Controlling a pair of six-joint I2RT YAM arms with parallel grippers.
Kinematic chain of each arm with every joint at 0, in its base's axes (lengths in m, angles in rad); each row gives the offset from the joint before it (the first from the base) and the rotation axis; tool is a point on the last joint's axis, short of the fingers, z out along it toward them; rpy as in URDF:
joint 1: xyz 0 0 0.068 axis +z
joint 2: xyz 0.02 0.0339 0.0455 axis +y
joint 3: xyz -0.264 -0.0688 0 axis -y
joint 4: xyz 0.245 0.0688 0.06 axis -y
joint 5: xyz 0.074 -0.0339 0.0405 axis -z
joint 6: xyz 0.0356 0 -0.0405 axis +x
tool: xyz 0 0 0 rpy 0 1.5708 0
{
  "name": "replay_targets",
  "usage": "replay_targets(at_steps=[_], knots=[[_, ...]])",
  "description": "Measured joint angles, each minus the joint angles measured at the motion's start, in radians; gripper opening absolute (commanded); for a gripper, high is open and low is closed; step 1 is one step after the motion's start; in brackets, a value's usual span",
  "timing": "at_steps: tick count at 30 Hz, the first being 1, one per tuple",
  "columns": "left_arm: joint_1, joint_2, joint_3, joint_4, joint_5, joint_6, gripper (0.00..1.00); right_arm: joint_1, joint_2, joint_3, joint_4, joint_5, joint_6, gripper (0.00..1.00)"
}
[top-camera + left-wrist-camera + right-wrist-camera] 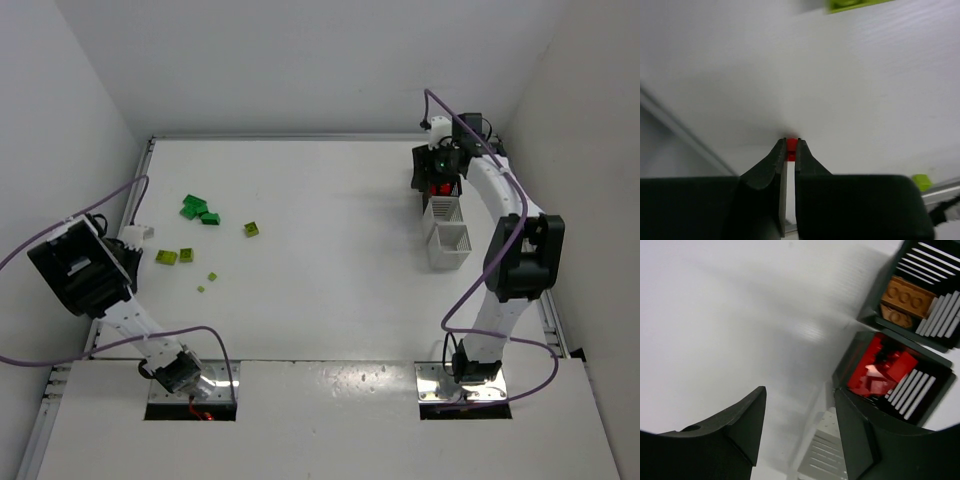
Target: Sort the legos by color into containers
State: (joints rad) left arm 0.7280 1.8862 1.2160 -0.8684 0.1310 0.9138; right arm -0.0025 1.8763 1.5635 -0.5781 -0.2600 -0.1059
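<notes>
At the left edge of the table point(330, 190), the left gripper point(791, 142) has its two dark fingers pinched together on a tiny red brick point(791, 149). The brick sits right at the fingertips, close over the white surface; whether it is lifted off or touching, I cannot tell. In the left wrist view a blurred lime-yellow brick point(855, 4) lies at the top edge.

From above, the loose legos lie on the left half of the table, near that arm. A small cluster of dark green bricks point(198, 210) is farthest back, and a pair of lime-yellow bricks point(175, 256) lies nearer. Two tinier lime pieces point(207, 282) are in front of the pair, and one olive-yellow brick point(251, 229) sits apart to the right.

Far across at the right, the right gripper point(800, 425) hangs beside the row of containers — its fingers stand apart with bare table and part of a white bin showing between them. Just off its right finger is a black slatted bin point(845, 367) heaped with red bricks point(885, 372). Beyond that, touching it, a second black bin point(875, 310) holds orange-brown bricks point(907, 296). Two white bins point(445, 258) continue the row toward the arm bases; what is in them I cannot tell.
</notes>
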Motion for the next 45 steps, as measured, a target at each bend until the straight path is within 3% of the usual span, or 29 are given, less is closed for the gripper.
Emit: replay_targets(at_steps=[5, 10, 13, 16, 20, 24, 33, 45], knots=[[-0.047, -0.126, 0.008, -0.138, 0.274, 0.019, 0.01, 0.019, 0.000, -0.001, -0.014, -0.206, 0.013, 0.57], [-0.216, -0.301, 0.092, -0.197, 0.633, -0.039, 0.00, 0.070, -0.004, -0.055, -0.007, -0.498, 0.087, 0.57], [-0.335, -0.399, 0.063, -0.103, 0.842, -0.174, 0.00, 0.110, -0.004, -0.126, 0.060, -0.666, 0.211, 0.57], [-0.459, -0.488, -0.035, 0.113, 0.953, -0.395, 0.00, 0.141, -0.003, -0.210, 0.214, -0.806, 0.406, 0.57], [-0.674, -0.610, -0.202, 0.429, 0.923, -0.638, 0.00, 0.176, 0.004, -0.281, 0.463, -0.948, 0.701, 0.54], [-0.836, -0.651, -0.241, 0.598, 0.872, -0.745, 0.00, 0.222, 0.020, -0.281, 0.645, -1.038, 0.893, 0.51], [-0.958, -0.607, -0.254, 0.904, 0.762, -0.898, 0.00, 0.370, 0.118, -0.262, 0.852, -1.168, 1.164, 0.54], [-1.028, -0.590, -0.254, 0.945, 0.748, -0.908, 0.00, 0.395, 0.170, -0.172, 0.947, -1.188, 1.304, 0.62]])
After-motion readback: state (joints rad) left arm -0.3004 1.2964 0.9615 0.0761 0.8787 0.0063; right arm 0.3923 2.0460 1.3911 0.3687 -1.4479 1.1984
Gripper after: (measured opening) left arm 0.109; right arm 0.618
